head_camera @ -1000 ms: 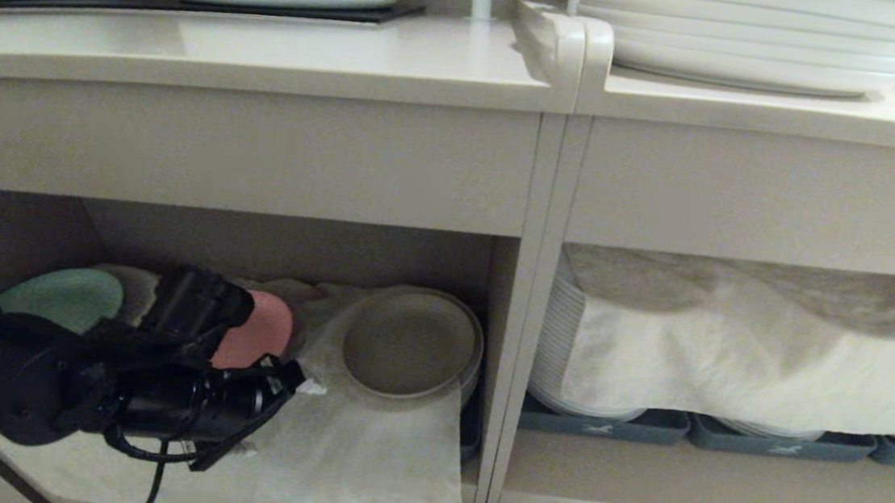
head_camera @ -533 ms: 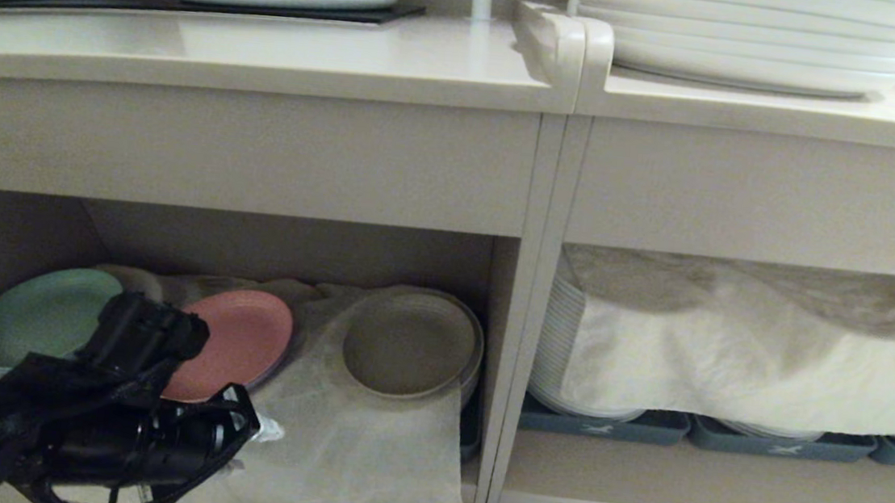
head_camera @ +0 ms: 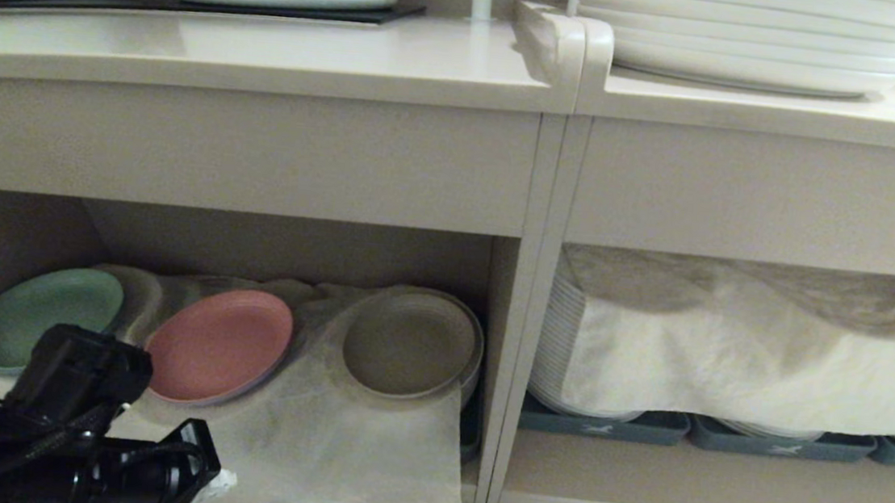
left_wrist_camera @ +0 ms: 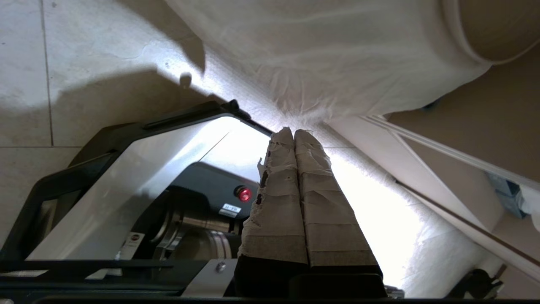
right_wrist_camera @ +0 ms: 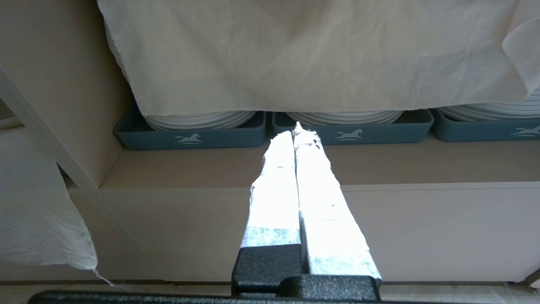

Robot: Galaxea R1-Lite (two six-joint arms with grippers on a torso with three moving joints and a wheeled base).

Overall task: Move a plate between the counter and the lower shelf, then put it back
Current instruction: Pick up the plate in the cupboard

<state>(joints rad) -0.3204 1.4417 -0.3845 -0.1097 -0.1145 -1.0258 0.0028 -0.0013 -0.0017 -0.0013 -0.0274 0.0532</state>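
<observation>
Left gripper (head_camera: pixel 221 479) lower, seemingly empty.

The bench (head_camera: pixel 271 50) has a smooth beige top with a soft sheen, while the plate (head_camera: pixel 409 345) in the lower shelf (head_camera: pixel 294 250) looks grey-brown and matt — as do the green plate (head_camera: pixel 45 313) and pink plate (head_camera: pixel 219 343) beside it, all lying on thin, gauzy white cloth (head_camera: pixel 349 454). The dinner plates (head_camera: pixel 746 34) up top are glossy white, the trays (right_wrist_camera: pixel 190 137) a dull grey-blue plastic. Both the left tool (left_wrist_camera: pixel 294 135) and right tool (right_wrist_camera: pixel 295 131) have fingers wrapped in rough, wrinkled pale tape — frayed at the tips.
</observation>
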